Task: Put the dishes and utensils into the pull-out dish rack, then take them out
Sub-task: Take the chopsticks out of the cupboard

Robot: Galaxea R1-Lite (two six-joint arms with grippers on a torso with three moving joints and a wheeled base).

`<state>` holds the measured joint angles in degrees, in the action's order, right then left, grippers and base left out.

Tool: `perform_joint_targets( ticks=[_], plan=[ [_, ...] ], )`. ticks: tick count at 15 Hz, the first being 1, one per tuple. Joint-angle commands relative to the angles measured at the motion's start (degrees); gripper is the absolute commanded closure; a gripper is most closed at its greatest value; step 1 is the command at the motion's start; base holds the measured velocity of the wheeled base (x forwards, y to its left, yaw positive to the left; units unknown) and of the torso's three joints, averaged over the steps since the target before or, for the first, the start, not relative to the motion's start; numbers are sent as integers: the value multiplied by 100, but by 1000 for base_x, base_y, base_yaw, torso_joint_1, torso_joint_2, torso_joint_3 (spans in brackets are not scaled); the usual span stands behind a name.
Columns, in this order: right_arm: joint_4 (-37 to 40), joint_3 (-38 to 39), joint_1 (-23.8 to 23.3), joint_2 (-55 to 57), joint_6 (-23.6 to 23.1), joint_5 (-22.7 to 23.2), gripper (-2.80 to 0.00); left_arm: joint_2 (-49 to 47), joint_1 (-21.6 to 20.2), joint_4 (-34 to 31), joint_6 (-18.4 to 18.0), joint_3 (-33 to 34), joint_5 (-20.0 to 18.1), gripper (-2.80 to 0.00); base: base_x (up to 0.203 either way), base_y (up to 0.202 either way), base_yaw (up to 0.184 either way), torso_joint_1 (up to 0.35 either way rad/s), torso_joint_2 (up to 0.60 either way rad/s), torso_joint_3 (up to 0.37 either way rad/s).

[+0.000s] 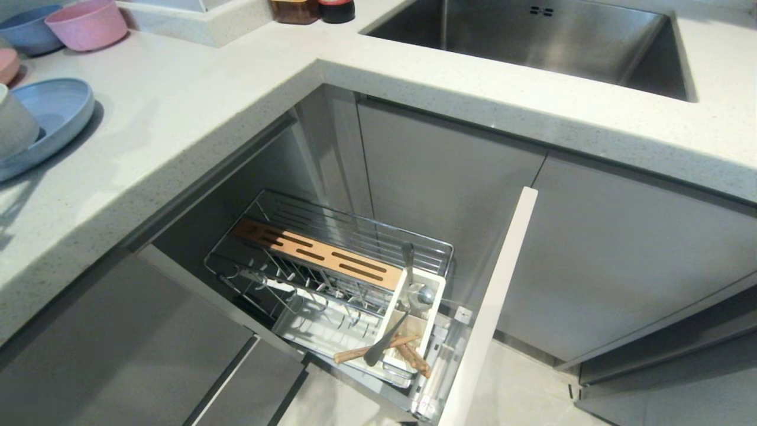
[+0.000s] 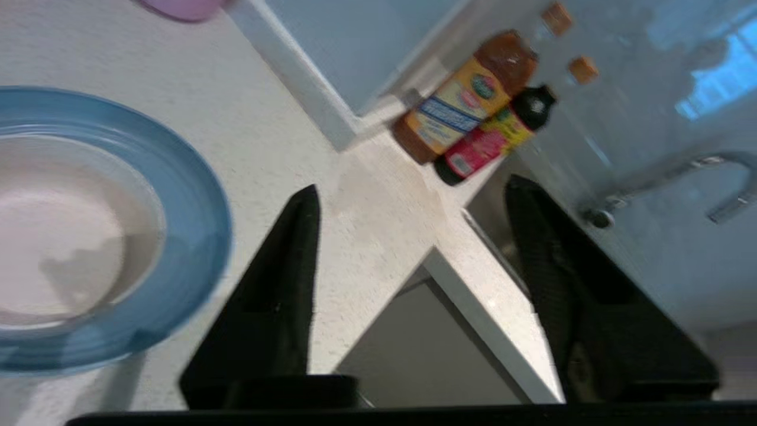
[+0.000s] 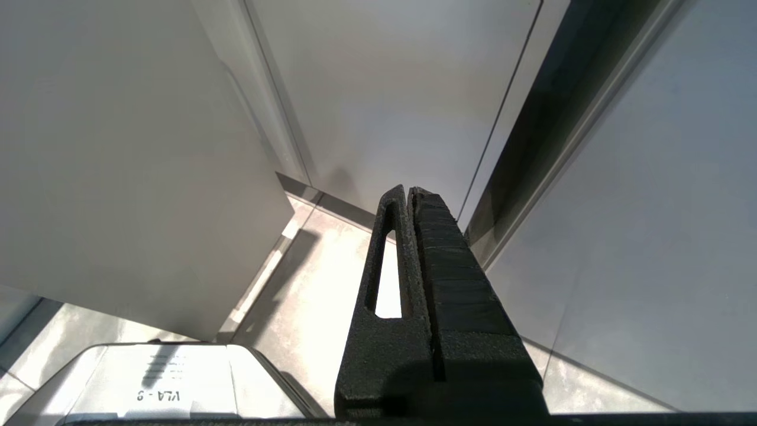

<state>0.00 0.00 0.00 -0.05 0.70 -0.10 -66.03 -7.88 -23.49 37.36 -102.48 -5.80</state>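
The pull-out dish rack stands drawn out under the counter, its pale front panel edge-on. Its white caddy holds the silver spoon upright, and the chopsticks lean out over its near edge. On the counter at far left the cream bowl sits on the light-blue plate. In the left wrist view my left gripper hangs open and empty over the counter's inner corner, beside the plate and bowl. My right gripper is shut, parked low by the cabinet fronts. Neither gripper shows in the head view.
A pink bowl and a blue bowl stand at the counter's back left. Two bottles stand by the steel sink, with a faucet behind. A dark long utensil lies across the caddy's front.
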Motion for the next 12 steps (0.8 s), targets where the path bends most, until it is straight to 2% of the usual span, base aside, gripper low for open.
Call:
perform_joint_targets(
  ticks=[1,5,9,12],
  plan=[
    [0,9,0,5,1,1,0,157,356,132,11,145,8,0,0,0,0,0,0,0],
    [0,5,0,5,1,1,0,182,1813,253,-107,626,29,0,0,0,0,0,0,0],
    [0,-39,0,5,1,1,0,-305,2945,183,-884,1241,54,0,0,0,0,0,0,0],
    [0,9,0,5,1,1,0,-873,3681,-852,-1275,1275,76,0,0,0,0,0,0,0]
  ],
)
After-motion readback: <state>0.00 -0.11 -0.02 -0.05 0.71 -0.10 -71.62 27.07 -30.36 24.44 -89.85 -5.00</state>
